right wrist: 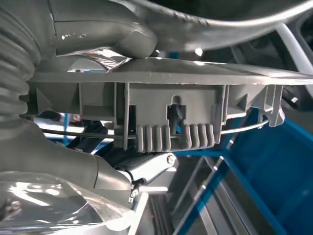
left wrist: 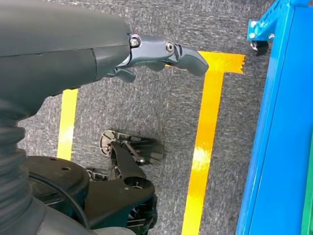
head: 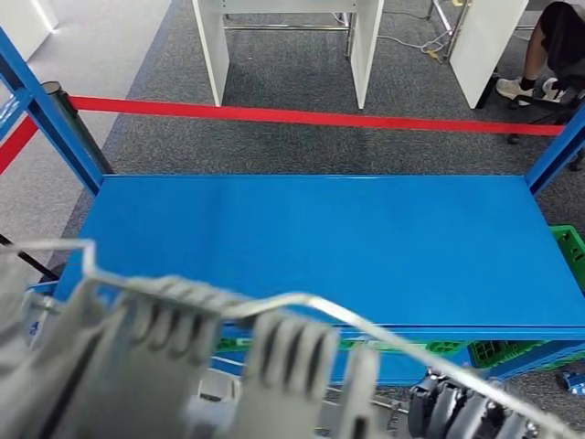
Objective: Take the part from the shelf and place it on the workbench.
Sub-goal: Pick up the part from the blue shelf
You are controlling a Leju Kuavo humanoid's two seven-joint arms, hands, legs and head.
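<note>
I see no readable labels. Right robot hand grips grey ribbed plastic part w/ wire bail; left robot hand empty, fingers apart, beside blue metal shelf.

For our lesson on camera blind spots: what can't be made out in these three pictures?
- Head view: the grey part is blurred and cut off by the bottom edge; only the dark fingers of the hand carrying it show, at the bottom right.
- Right wrist view: the right hand is on the part, its fingers mostly hidden.
- Left wrist view: the left hand is partly cut off by the arm cover.
</note>
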